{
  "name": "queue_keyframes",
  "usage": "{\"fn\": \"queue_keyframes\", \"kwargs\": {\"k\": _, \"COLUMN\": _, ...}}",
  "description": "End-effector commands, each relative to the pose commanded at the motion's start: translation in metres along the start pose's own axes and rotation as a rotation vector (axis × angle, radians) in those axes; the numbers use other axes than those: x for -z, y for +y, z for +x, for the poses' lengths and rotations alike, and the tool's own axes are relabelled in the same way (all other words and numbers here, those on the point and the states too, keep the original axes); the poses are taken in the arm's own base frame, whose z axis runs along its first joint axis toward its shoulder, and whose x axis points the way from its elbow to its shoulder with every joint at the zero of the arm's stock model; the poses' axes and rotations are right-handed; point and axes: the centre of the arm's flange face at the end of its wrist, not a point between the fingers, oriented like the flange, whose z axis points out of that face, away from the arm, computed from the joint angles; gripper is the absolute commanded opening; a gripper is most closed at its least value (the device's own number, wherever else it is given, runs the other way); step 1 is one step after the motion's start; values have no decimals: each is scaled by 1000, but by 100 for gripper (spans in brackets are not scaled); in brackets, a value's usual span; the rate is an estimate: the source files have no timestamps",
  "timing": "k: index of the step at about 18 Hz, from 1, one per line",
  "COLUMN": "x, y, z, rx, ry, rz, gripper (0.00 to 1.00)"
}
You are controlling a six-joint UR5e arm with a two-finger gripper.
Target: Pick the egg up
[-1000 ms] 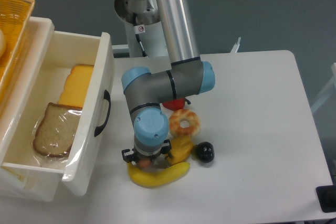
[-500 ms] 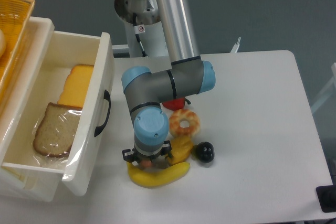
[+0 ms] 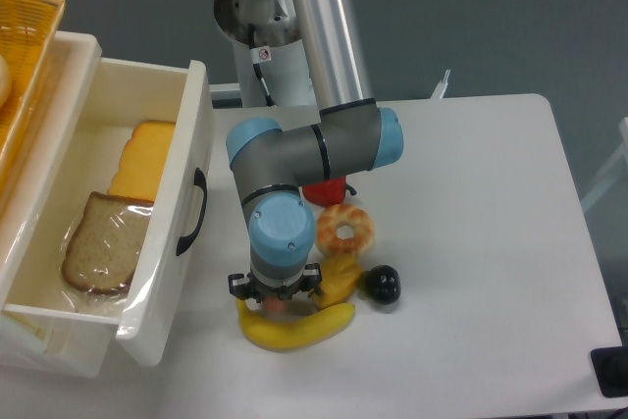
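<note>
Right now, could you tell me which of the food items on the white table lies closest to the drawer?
The long yellow banana: it lies nearest the white drawer, leftmost; the ring-shaped pastry and round black fruit sit farther right.

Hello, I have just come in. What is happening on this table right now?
A grey and blue robot arm reaches straight down at the front of the white table. Its two-finger gripper sits around a small pinkish-brown egg, just above a yellow banana. Whether the fingers already grip the egg cannot be seen. A yellow pepper, a black round fruit and a ring-shaped doughnut lie close beside. An open white drawer holds wrapped bread.
</note>
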Motion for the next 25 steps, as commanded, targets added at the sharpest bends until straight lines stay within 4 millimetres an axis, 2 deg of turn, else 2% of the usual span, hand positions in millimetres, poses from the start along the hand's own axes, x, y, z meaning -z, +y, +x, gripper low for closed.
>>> {"fn": "queue_keyframes", "kwargs": {"k": 2, "x": 5, "y": 0, "z": -1, "rx": -40, "ry": -2, "rz": 8, "gripper": 9}}
{"fn": "queue_keyframes", "kwargs": {"k": 5, "x": 23, "y": 3, "z": 0, "rx": -154, "ry": -9, "rz": 33, "gripper": 8}}
{"fn": "queue_keyframes", "kwargs": {"k": 11, "x": 91, "y": 7, "z": -19, "rx": -343, "ry": -52, "rz": 136, "gripper": 8}}
{"fn": "queue_keyframes", "kwargs": {"k": 14, "x": 117, "y": 12, "z": -20, "rx": -523, "ry": -89, "rz": 169, "gripper": 8}}
{"fn": "queue_keyframes", "kwargs": {"k": 17, "x": 129, "y": 21, "z": -26, "rx": -721, "ry": -190, "rz": 123, "gripper": 8}}
{"fn": "queue_keyframes", "kwargs": {"k": 19, "x": 130, "y": 22, "z": -29, "rx": -824, "ry": -215, "rz": 98, "gripper": 8}}
{"fn": "queue_keyframes", "kwargs": {"k": 25, "x": 144, "y": 22, "z": -28, "rx": -880, "ry": -229, "rz": 109, "gripper": 8}}
